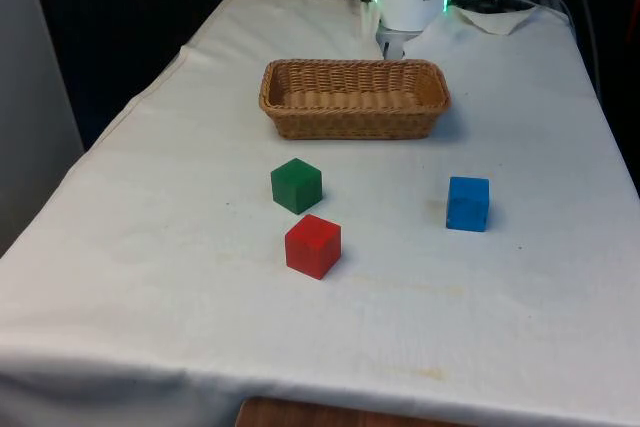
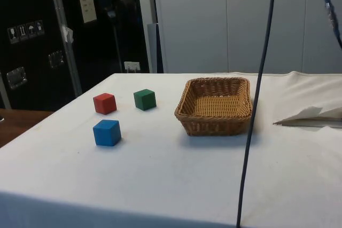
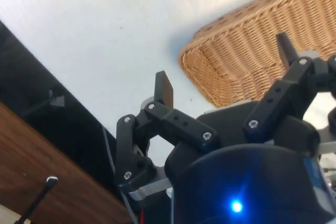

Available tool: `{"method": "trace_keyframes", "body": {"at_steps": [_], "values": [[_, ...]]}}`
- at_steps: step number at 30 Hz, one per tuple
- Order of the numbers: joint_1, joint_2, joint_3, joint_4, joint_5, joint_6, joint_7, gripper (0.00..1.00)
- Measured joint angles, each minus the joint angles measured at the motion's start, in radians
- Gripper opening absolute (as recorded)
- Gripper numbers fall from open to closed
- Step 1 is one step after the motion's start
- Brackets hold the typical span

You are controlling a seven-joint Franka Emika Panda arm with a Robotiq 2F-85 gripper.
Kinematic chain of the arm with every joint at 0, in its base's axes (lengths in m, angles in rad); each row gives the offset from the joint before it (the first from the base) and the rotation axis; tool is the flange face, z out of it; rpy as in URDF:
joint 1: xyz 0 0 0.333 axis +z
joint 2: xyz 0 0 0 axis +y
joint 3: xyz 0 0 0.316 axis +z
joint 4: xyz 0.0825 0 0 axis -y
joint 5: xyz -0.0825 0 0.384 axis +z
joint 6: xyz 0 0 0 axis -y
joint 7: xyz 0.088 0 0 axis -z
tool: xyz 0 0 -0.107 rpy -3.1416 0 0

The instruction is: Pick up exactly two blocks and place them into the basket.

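I have the gripper (image 3: 226, 69) hanging high with its jaws spread and empty over the basket (image 1: 354, 119), which holds nothing, while the green block (image 1: 296, 185), red block (image 1: 313, 245) and blue block (image 1: 468, 203) sit apart on the tabletop (image 1: 150, 247), giving me room around each.

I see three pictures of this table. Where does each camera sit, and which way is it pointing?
Front view: looks along the table at the basket, with the green block, red block and blue block nearer; the white arm's base stands beyond.
Side view: sits at the table's side, facing dark cabinets; the gripper shows faintly high up.
Wrist view: rides on the arm, looking down past the open fingers at the cloth and basket.
All three share the basket; front and side views share all three blocks.
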Motion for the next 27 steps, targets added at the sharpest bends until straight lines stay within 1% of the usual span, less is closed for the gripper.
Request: {"method": "trace_keyframes", "body": {"at_steps": [1,4,5,8,15,18,24,27], "values": [[-0.002,0.003,0.004,-0.014,0.005,0.020,0.004,1.00],[-0.006,0.010,0.010,-0.032,0.013,0.047,0.011,1.00],[-0.006,0.010,0.010,-0.032,0.013,0.047,0.011,1.00],[-0.011,0.023,0.014,-0.053,0.030,0.081,0.016,1.00],[-0.018,0.047,0.020,-0.080,0.057,0.125,0.022,1.00],[-0.023,0.069,0.023,-0.100,0.083,0.160,0.023,1.00],[-0.027,0.094,0.024,-0.114,0.111,0.184,0.024,1.00],[-0.031,0.121,0.024,-0.125,0.142,0.206,0.025,1.00]]}}
